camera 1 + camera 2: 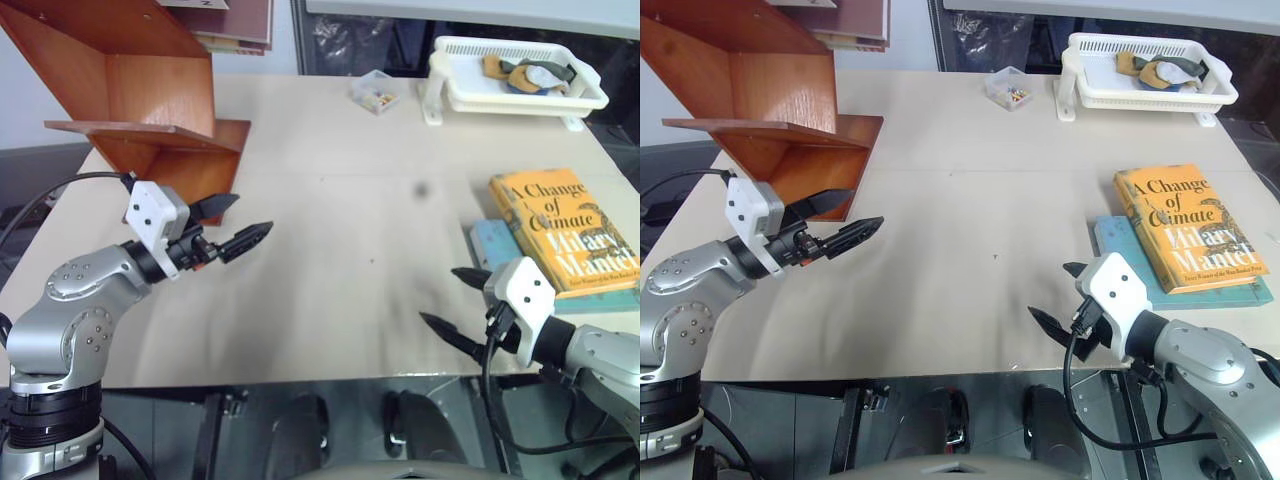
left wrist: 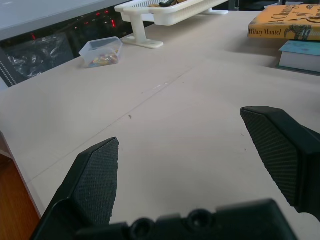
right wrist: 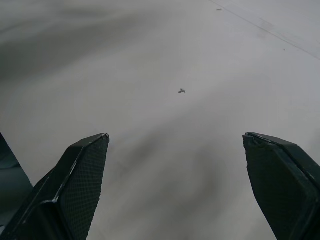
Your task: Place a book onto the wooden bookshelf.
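Book (image 1: pixel 562 228) atop teal book (image 1: pixel 1120 243); white tray (image 1: pixel 455 84) holds small items.

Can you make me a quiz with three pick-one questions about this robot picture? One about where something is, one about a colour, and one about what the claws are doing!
1. Where is the orange book lying?
A. On a teal-blue book
B. Inside the white tray
C. On the wooden bookshelf

2. What colour is the tray at the far side of the table?
A. Red
B. White
C. Green

3. What are the left claw and the right claw doing?
A. Both are open and hold nothing
B. The left one grips the orange book
C. Both are squeezed shut

Answers:
1. A: a teal-blue book peeks out from under the orange book, and the wooden bookshelf stands away at the table's other side.
2. B: the tray is plain white plastic.
3. A: each claw's two black fingers stand spread apart over bare table.
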`<state>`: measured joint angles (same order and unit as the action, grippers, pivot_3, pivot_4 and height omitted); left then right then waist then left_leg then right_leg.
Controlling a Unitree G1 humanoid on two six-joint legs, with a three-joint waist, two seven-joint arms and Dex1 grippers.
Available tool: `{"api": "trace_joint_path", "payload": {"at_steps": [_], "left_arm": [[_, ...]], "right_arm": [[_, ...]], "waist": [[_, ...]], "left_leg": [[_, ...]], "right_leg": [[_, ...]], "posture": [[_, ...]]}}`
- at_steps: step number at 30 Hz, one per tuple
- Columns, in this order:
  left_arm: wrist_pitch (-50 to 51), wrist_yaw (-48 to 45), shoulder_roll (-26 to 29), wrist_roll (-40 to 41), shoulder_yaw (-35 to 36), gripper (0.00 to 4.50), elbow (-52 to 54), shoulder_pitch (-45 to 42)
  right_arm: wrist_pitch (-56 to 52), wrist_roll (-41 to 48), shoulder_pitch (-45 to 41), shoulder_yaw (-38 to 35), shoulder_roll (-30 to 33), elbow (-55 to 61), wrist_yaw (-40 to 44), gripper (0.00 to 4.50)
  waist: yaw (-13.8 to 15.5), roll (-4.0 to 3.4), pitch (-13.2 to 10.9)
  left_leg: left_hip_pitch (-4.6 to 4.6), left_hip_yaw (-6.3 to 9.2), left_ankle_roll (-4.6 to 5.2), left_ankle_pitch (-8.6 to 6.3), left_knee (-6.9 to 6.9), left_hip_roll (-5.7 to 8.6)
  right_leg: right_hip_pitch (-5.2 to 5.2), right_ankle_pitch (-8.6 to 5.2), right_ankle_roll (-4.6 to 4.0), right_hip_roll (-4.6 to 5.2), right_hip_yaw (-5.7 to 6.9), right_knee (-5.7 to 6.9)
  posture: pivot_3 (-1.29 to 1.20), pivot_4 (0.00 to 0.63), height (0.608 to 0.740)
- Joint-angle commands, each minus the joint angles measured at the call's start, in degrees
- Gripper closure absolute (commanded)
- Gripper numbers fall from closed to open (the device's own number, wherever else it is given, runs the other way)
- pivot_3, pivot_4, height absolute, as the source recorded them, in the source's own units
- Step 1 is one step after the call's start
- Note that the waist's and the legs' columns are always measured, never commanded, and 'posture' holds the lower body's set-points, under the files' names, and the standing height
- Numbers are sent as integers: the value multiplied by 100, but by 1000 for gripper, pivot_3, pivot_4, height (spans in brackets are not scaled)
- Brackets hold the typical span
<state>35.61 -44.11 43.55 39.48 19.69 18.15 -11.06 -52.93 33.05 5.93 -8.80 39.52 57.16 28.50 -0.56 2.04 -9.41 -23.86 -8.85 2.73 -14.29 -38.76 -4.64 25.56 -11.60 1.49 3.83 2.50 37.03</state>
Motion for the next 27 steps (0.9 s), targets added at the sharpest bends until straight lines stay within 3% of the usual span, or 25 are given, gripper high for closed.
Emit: {"api": "trace_joint_path", "payload": {"at_steps": [1,13,17,23,27], "left_arm": [[-138,-257,147,64,112,0,145,53],[-336,-1030,189,207,-170,0,590,246],[-396,-1717,322,441,-561,0,1051,194],[-516,-1905,153,507,-1028,0,1198,-237],[-522,-1849,15,427,-1290,0,1098,-569]], "right_arm": [[150,-11,32,-67,65,82,-22,99],[-43,-47,-104,-194,23,-4,-310,99],[-496,-418,-740,-563,-10,-638,-991,99],[-1102,-443,-1384,-1351,-194,-1476,-1458,99],[-1254,-573,-1767,-1889,-50,-2157,-1631,1818]], "waist": [[0,0,0],[-2,0,0],[-5,1,1],[19,-2,2],[9,-2,2]], "left_leg": [[0,0,0,0,0,0],[0,-1,0,0,0,0],[0,-5,-2,-1,-1,1],[-1,2,-1,1,2,3],[-6,-1,-15,12,2,6]], "right_leg": [[0,0,0,0,0,0],[0,0,0,0,0,-1],[0,8,-14,3,-1,-1],[0,9,-16,-2,2,0],[-1,10,-13,-3,-2,-7]], "posture": [[0,150,740],[0,150,740],[0,150,740],[0,150,740],[0,150,740]]}}
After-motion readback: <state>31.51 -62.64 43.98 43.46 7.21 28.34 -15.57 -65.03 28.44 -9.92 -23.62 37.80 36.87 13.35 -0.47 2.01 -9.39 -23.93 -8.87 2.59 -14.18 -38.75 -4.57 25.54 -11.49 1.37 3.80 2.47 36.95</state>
